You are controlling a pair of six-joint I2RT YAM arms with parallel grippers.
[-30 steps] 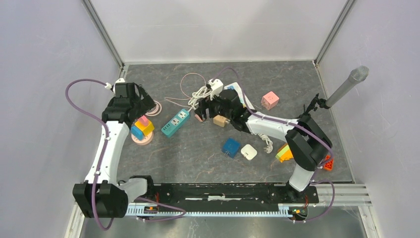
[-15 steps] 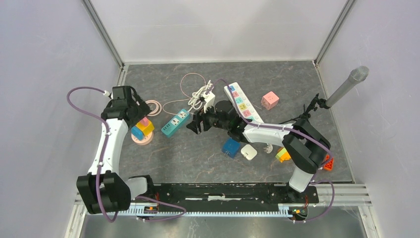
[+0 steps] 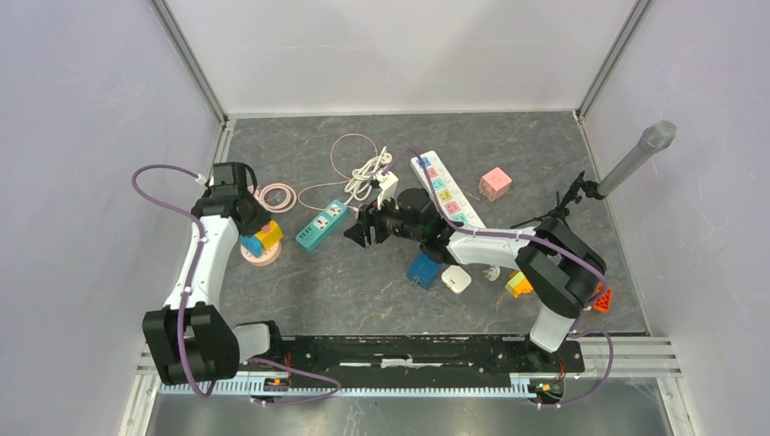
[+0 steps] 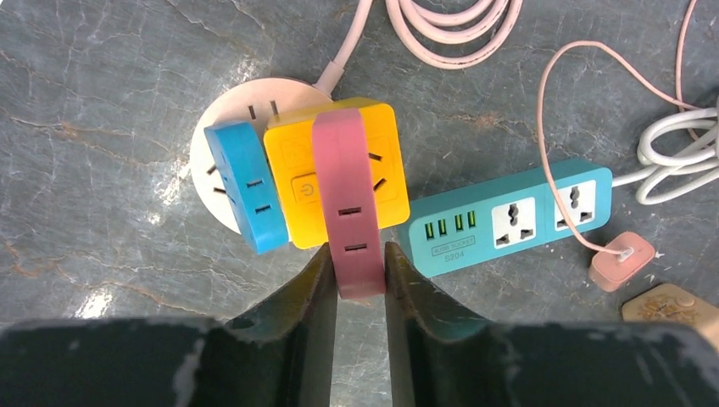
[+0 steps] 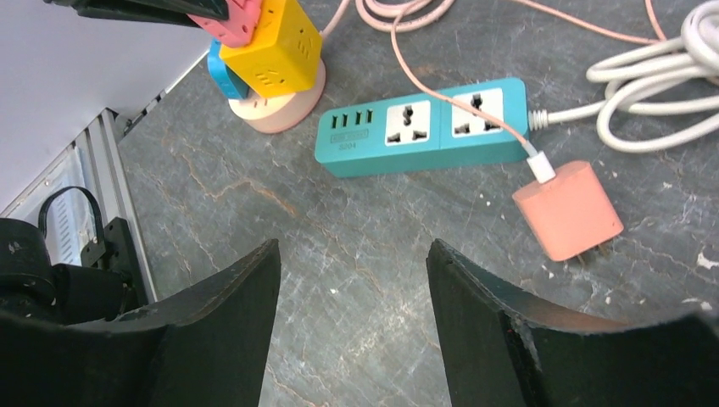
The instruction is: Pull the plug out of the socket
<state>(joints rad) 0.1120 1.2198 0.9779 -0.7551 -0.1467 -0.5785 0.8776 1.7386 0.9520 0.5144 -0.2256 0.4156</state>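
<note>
**Pink plug clamped at the yellow socket**

The pink plug (image 4: 348,195) is pinched on both sides by the clenched left gripper (image 4: 356,275) and is seen atop the yellow socket cube (image 4: 292,182) on the worktop (image 4: 102,102). The right gripper (image 5: 352,288) is held spread near the teal power strip (image 5: 424,125).

Pink plug (image 4: 348,203), yellow socket (image 4: 383,170), teal power strip (image 4: 509,217), grey marbled table (image 4: 110,93)

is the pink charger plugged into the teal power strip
Out. The pink charger lies beside the teal power strip; both sockets show empty.
</note>
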